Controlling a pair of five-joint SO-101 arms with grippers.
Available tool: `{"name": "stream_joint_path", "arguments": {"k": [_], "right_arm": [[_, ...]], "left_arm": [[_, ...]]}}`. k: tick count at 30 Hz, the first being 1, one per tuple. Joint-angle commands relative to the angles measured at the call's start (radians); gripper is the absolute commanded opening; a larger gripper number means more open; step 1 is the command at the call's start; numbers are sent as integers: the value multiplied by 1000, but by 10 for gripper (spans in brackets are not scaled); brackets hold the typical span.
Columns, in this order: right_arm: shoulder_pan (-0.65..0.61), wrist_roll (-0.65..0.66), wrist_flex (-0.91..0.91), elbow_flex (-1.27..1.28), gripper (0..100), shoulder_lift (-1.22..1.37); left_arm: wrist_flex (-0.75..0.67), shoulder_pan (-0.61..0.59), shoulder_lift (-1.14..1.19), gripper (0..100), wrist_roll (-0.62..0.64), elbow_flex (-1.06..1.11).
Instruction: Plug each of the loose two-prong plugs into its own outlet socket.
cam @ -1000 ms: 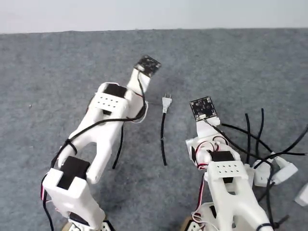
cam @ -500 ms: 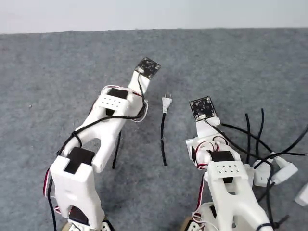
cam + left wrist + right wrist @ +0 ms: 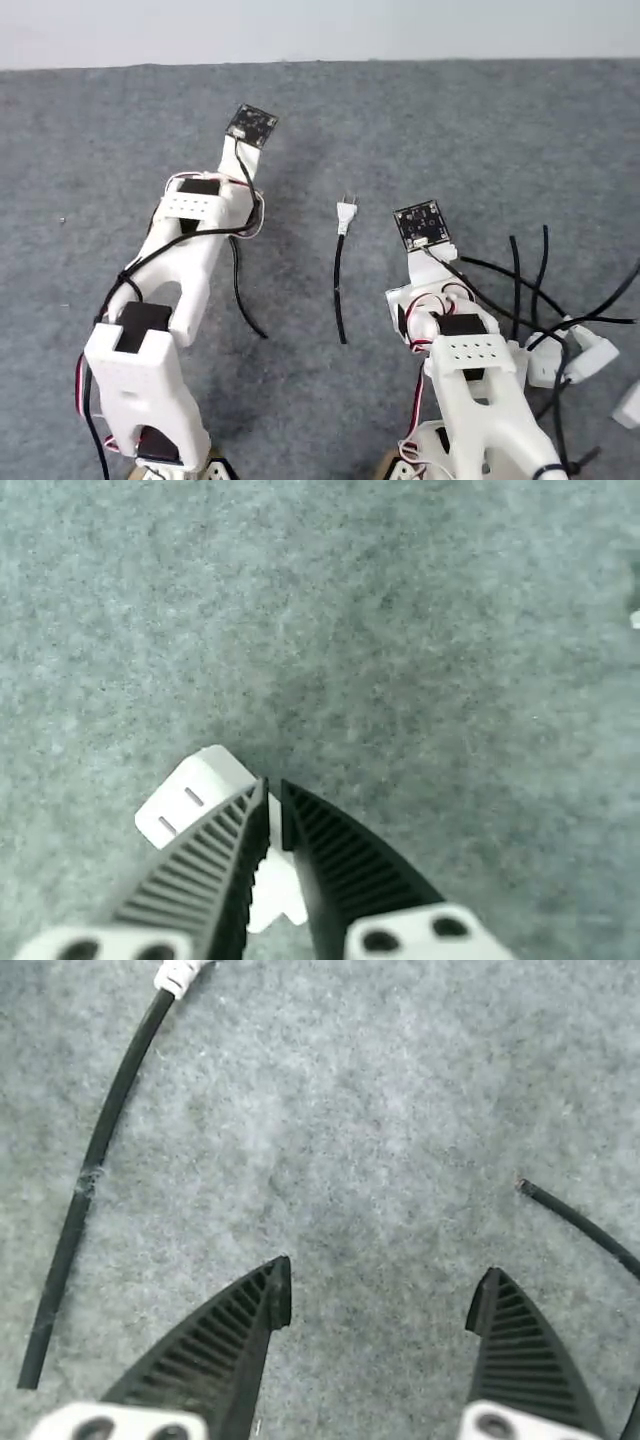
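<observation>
A loose two-prong plug (image 3: 346,213) with a white head lies mid-table, its black cord (image 3: 338,290) running toward the front. My left gripper (image 3: 273,788) is shut on a white outlet socket (image 3: 188,798) with two slots, held low over the carpet left of the plug. The socket's black cord (image 3: 245,300) trails from under the left arm (image 3: 195,215). My right gripper (image 3: 385,1305) stands open over bare carpet just right of the plug's cord (image 3: 90,1180), with nothing between its fingers. The plug's white end (image 3: 180,972) sits ahead of it.
White sockets (image 3: 590,352) and plugs (image 3: 545,368) with tangled black cables (image 3: 520,290) lie at the right edge beside the right arm (image 3: 465,350). A loose cable end (image 3: 570,1215) lies near the right gripper. Grey carpet (image 3: 450,130) covers the table.
The left arm has swung to the left, away from the loose plug, taking the socket and its trailing black cord with it. The right arm and the plug have not moved.
</observation>
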Motion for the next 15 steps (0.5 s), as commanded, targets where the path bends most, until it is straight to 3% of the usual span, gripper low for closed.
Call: {"name": "stream_joint_path", "arguments": {"k": [1, 8, 11, 15], "right_arm": [[-7, 15, -22, -11, 284, -22], [-7, 15, -33, -8, 284, -22], [-8, 15, -39, -6, 284, -22], [-8, 15, -39, -6, 284, -22]], "left_arm": [[-18, 6, -21, 14, 0, -24], [-18, 9, -60, 16, 12, -24], [17, -3, -140, 52, 153, -24], [91, -25, -230, 226, 385, -16]]}}
